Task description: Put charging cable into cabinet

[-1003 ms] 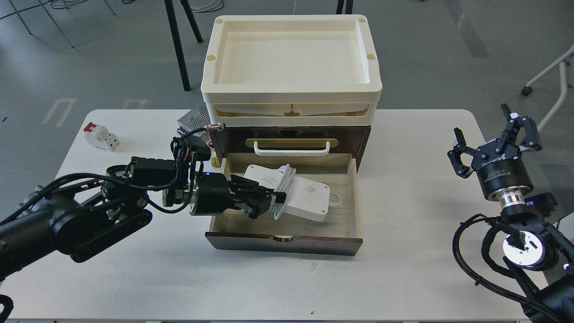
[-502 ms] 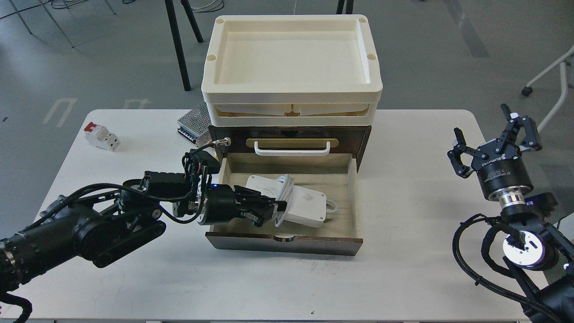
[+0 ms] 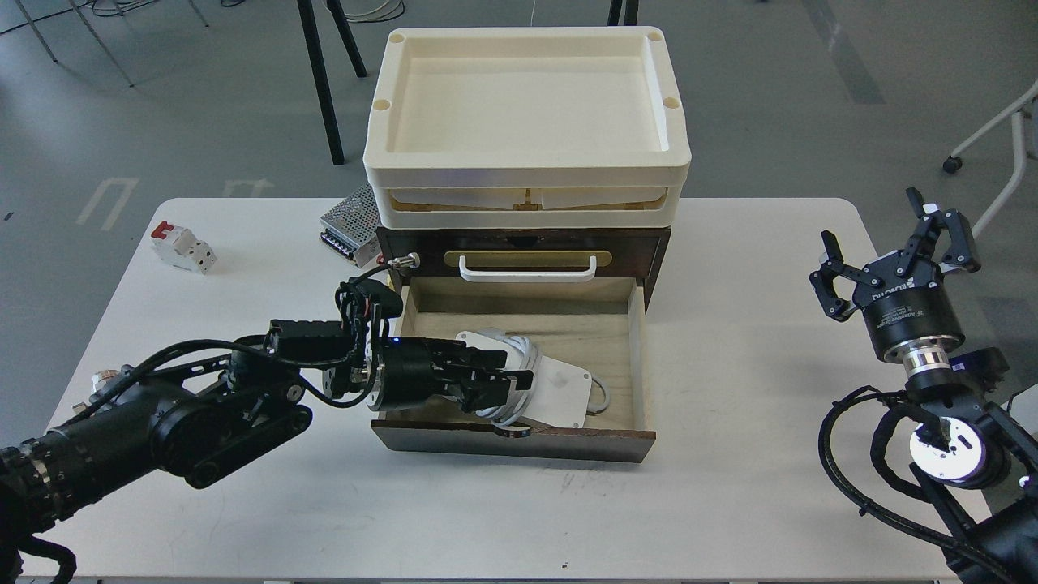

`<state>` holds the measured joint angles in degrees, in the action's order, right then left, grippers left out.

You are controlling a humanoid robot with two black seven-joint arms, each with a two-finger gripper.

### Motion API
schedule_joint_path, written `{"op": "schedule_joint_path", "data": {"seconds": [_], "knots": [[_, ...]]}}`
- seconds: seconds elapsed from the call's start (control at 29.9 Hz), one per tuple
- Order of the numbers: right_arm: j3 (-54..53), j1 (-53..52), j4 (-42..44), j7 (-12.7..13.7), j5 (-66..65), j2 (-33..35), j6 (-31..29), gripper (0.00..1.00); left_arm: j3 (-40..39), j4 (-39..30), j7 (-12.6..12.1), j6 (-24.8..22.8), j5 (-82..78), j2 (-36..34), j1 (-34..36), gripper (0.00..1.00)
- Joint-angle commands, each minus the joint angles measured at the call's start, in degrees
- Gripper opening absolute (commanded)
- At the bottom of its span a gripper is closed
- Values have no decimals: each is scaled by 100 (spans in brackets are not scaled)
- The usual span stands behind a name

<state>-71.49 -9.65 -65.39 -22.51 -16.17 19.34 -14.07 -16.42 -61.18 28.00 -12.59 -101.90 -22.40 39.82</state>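
The cabinet [image 3: 657, 251] is a dark brown chest at the table's middle, with its pale wood drawer [image 3: 519, 304] pulled open toward me. The charging cable [image 3: 559, 389], a flat white block with whitish-grey cord coiled round its middle, sits low in the drawer near its front wall. My left gripper [image 3: 507, 388] reaches into the drawer from the left and is shut on the cable's coiled middle. My right gripper [image 3: 892, 243] is open and empty above the table's right edge, far from the cabinet.
Cream trays [image 3: 527, 105] are stacked on the cabinet. A white bar handle [image 3: 527, 272] sits above the open drawer. A white-and-red breaker block [image 3: 182, 246] lies at the back left. A perforated metal box [image 3: 350, 223] lies left of the cabinet.
My left gripper has carried the cable down, deeper into the drawer. The left arm has moved down. The right arm has not moved.
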Motion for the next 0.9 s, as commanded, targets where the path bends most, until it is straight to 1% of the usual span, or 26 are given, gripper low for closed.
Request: {"op": "schedule_joint_path", "data": {"seconds": [0.0, 0.1, 0.23, 0.37, 0.47, 0.54, 0.64, 0.74, 0.87], "knots": [[4, -2, 0, 1, 0, 0, 1, 100, -11, -60, 0, -51, 135, -62, 43, 90], [-5, -2, 0, 1, 0, 0, 1, 99, -63, -227, 0, -68, 241, -220, 61, 92], [-5, -2, 0, 1, 0, 0, -8, 99, -134, -727, 0, -86, 355, -721, 87, 92], [4, -2, 0, 1, 0, 0, -8, 100, -318, -1447, 0, -95, 627, -1379, 87, 93], [4, 7, 0, 1, 0, 0, -8, 100, -406, -1835, 0, -104, 986, -1907, 61, 93], [4, 7, 0, 1, 0, 0, -8, 99, -546, -1958, 0, -112, 1513, -2232, 44, 93], [4, 7, 0, 1, 0, 0, -8, 99, -696, -1959, 0, -112, 2619, -2628, 9, 95], [4, 7, 0, 1, 0, 0, -8, 100, -705, -1933, 0, -104, 4068, -3137, -53, 96], [4, 7, 0, 1, 0, 0, -8, 100, -714, -1827, 0, -69, 5634, -3534, -579, 98]]}}
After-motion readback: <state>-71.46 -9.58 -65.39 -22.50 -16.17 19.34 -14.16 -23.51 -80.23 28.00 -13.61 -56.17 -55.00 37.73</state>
